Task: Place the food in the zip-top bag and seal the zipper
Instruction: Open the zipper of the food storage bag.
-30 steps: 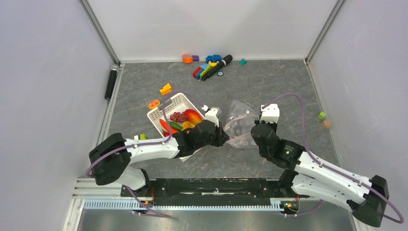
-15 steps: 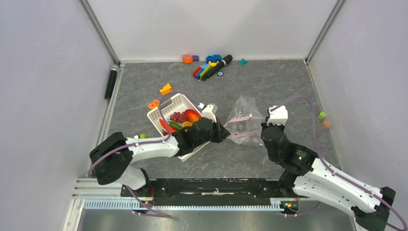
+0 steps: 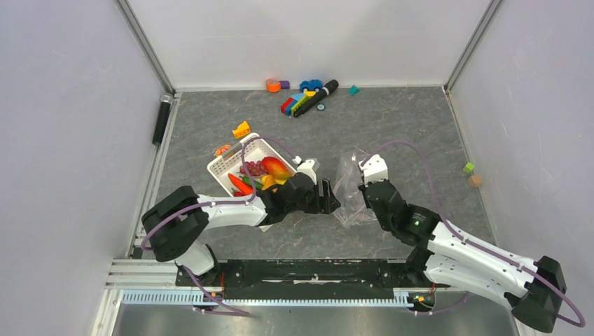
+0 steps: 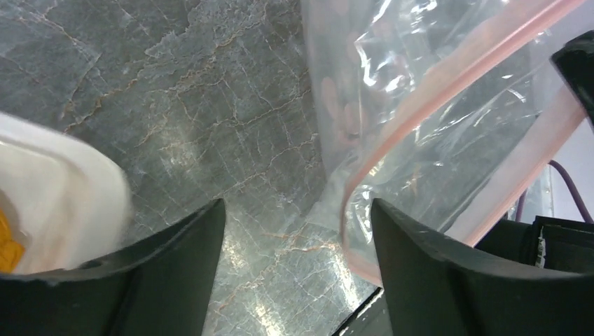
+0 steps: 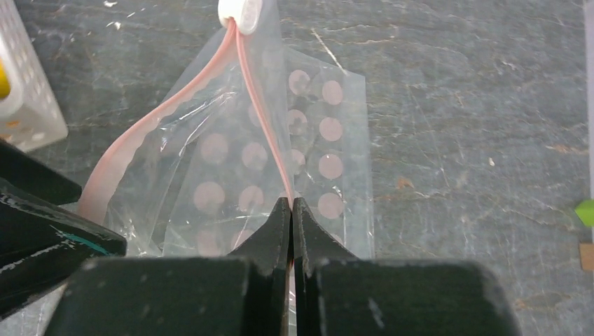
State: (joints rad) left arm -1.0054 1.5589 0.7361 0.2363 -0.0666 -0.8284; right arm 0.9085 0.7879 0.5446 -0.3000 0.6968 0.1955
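Observation:
The zip-top bag lies rumpled on the table between my two grippers, clear with pale pink dots. My right gripper is shut on the zipper, the pink strip, below its white slider. The bag's mouth gapes to the left. My left gripper is open, with the bag's pink edge showing between its fingers, close to the right one. The food, grapes, mango and red chilli, sits in the white basket left of the bag.
Coloured toy blocks and a car lie at the back. A yellow block and an orange piece sit behind the basket. Two small blocks rest at the right wall, and a black cylinder lies on the left rail.
My left gripper let go of the bag's edge and opened. The right gripper, still shut on the zipper, swung right and then back left with the bag. The basket shifted slightly left.

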